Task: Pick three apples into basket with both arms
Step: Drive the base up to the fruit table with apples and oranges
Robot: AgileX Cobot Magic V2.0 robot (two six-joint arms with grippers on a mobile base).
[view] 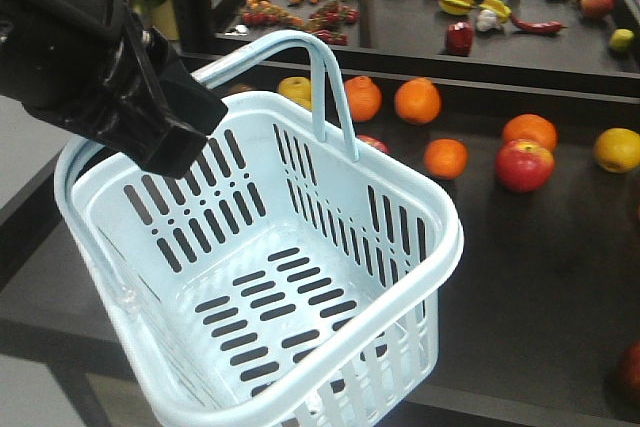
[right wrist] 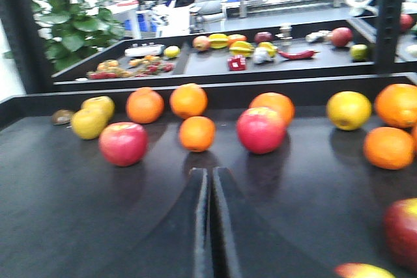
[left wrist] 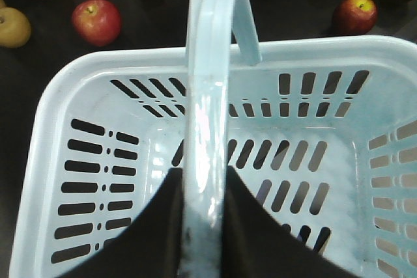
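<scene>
Holding the loop handle (left wrist: 207,96) of the basket (view: 452,247), my left gripper (left wrist: 203,183) appears at the far left of the front view. Its black fingers (left wrist: 156,226) are clamped on either side of the pale-blue bar. The basket is tilted towards the front camera above the dark table (view: 540,277), and its handle (view: 335,77) stands upright. To its right, oranges (view: 417,100) and a yellow fruit (view: 617,149) lie on the table.

In the right wrist view I see, from left to right: the left apple (right wrist: 122,142), resting on the table; my right gripper (right wrist: 210,226), pinched closed on nothing and low over the surface; the middle apple (right wrist: 260,129), beyond it and just right of its line; and the right apple (right wrist: 402,232), blurred and cut by the frame edge. All three apples lie outside the basket.
</scene>
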